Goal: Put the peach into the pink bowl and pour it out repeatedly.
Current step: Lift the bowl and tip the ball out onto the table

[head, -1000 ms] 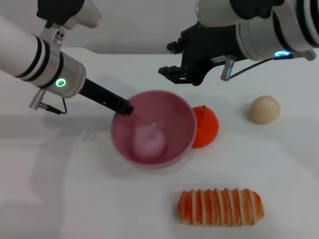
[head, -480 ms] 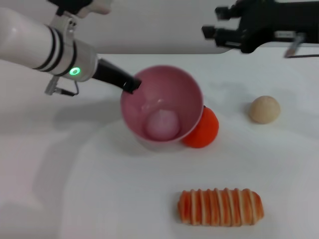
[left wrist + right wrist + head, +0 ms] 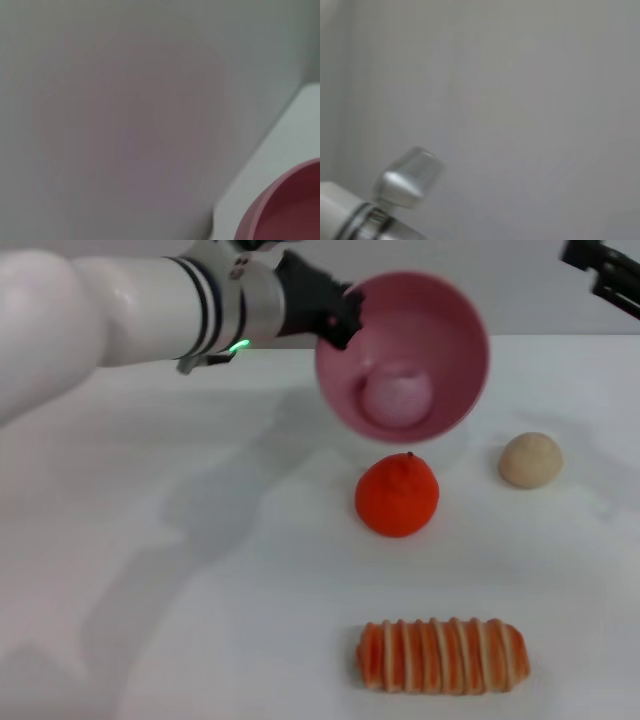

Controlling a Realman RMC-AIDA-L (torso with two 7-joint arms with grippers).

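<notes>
Head view: peach [image 3: 397, 396] beside left hand [image 3: 345, 315]

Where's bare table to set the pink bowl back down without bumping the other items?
The widest bare patch of table is on the left, beside the orange-red fruit and the striped bread. It is crowded on the right, among fruit, bread and beige ball. The left gripper holds the pink bowl, with the peach inside, lifted above the fruit.

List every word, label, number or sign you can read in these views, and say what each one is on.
None. No readable text, number or brand shows in any view: not on the pink bowl, the peach inside it, the left gripper at its rim, the orange fruit, the beige ball or the striped bread.
</notes>
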